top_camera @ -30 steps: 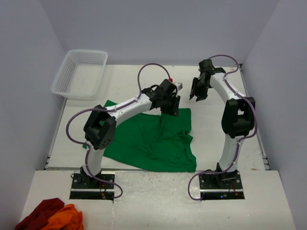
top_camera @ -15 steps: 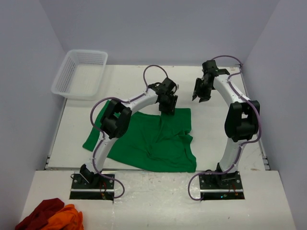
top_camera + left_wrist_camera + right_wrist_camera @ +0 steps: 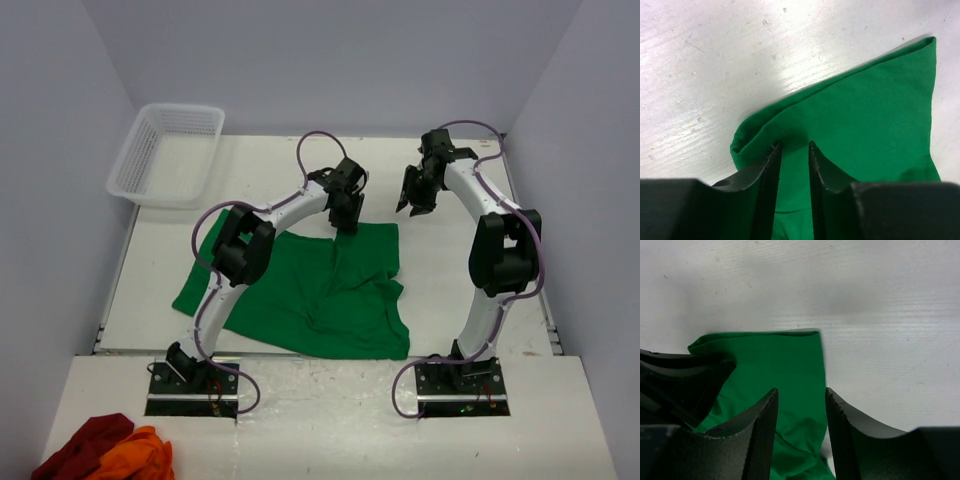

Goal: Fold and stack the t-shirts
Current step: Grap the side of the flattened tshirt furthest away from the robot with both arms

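**Left claw at the far hem of the green t-shirt**

The left claw stands tip-down on the cloth, its jaws a narrow slot apart with green showing in the slot. Whether they have nipped a ridge of fabric or merely straddle it cannot be told. Directly ahead of the fingertips runs the stitched hem, rolled into a soft doubled lip to their left. Beyond that lip lies the bare white counter. To the claw's right the hem runs out to a squared corner. The right claw, jaws apart and holding nothing, hovers above the counter just off that corner, which shows below and between its fingers. Behind the left claw, on the near side, the t-shirt spreads over the counter. It is mostly flat but rumpled through the middle, with one part reaching out to the left, and no print is visible.

Judged by its creases and rolled edge, the fabric is light, limp and not slippery. It will probably drape and drag rather than hold a shape, and is in no danger of breaking. The sensible holds are pinches on the hem or a corner, one per claw and well apart, so the cloth lifts taut. A white basket sits well off to the left claw's left.
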